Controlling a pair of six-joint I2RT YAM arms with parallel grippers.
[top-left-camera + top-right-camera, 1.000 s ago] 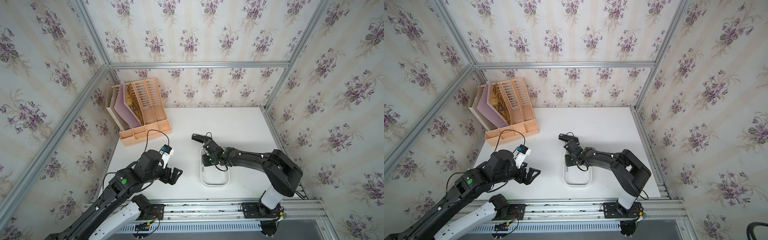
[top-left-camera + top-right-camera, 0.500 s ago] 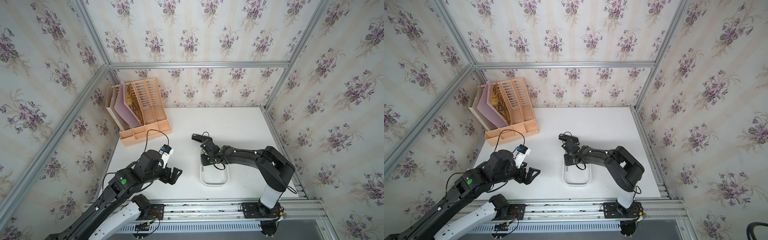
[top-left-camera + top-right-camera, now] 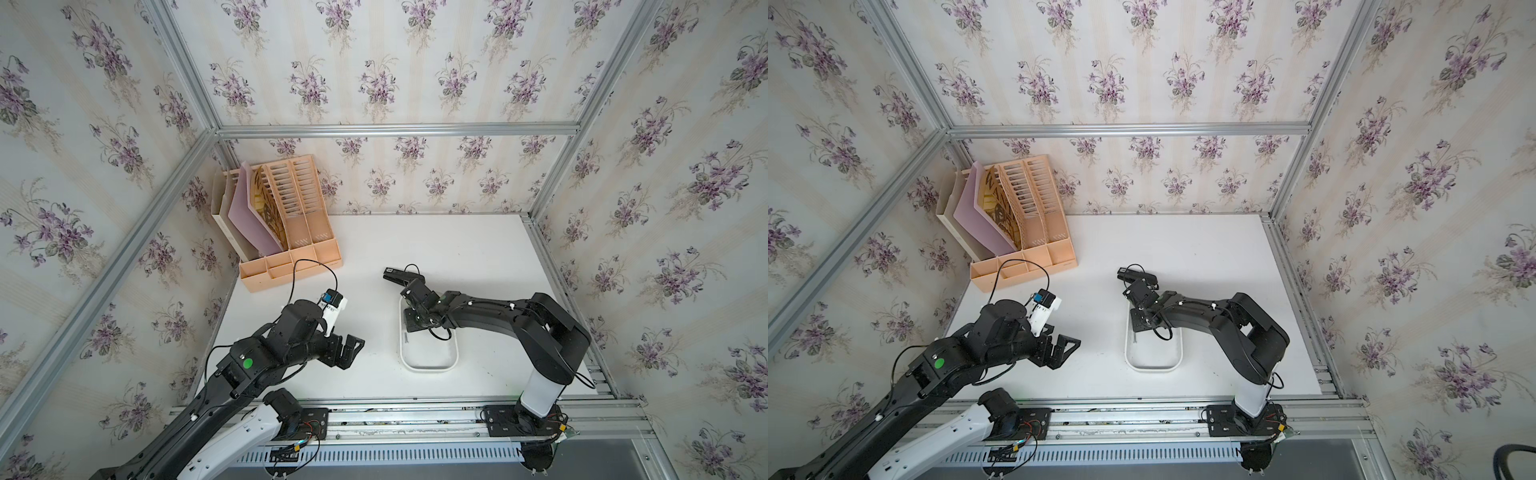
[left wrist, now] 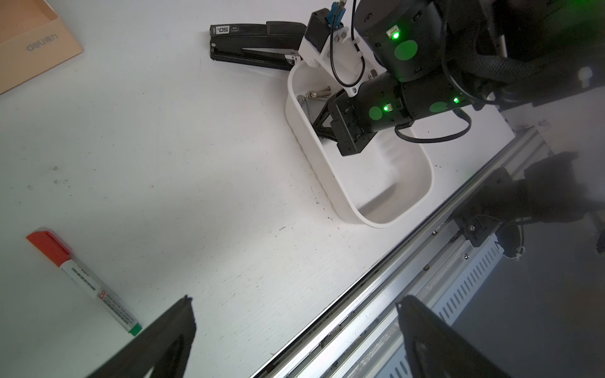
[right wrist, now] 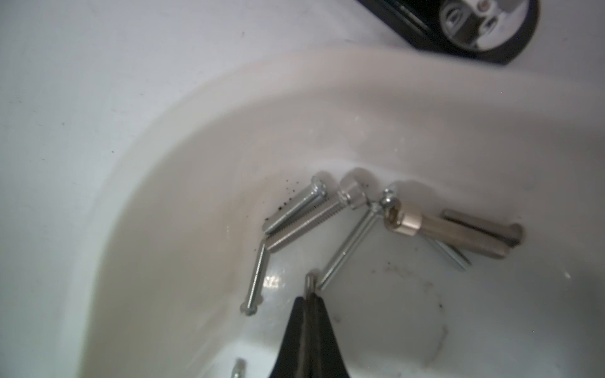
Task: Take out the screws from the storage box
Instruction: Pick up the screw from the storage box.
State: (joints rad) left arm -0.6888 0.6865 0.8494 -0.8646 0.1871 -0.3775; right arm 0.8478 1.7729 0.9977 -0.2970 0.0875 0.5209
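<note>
So, left gripper [image 4: 294, 299] hangs wide open. Right of it, a white round-cornered box [image 3: 432, 353] holds shiny silver screws [image 5: 311, 220], thick and thin, heaped in one corner; right gripper [image 5: 309, 299] is clamped on one thin screw [image 5: 310, 280] there.

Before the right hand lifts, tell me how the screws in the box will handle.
The screws are threaded round metal shafts, so they would likely roll if nudged. They look rigid, probably dense for their size. The right hand seems to pinch one thin screw at its tip, so it may pivot.
</note>
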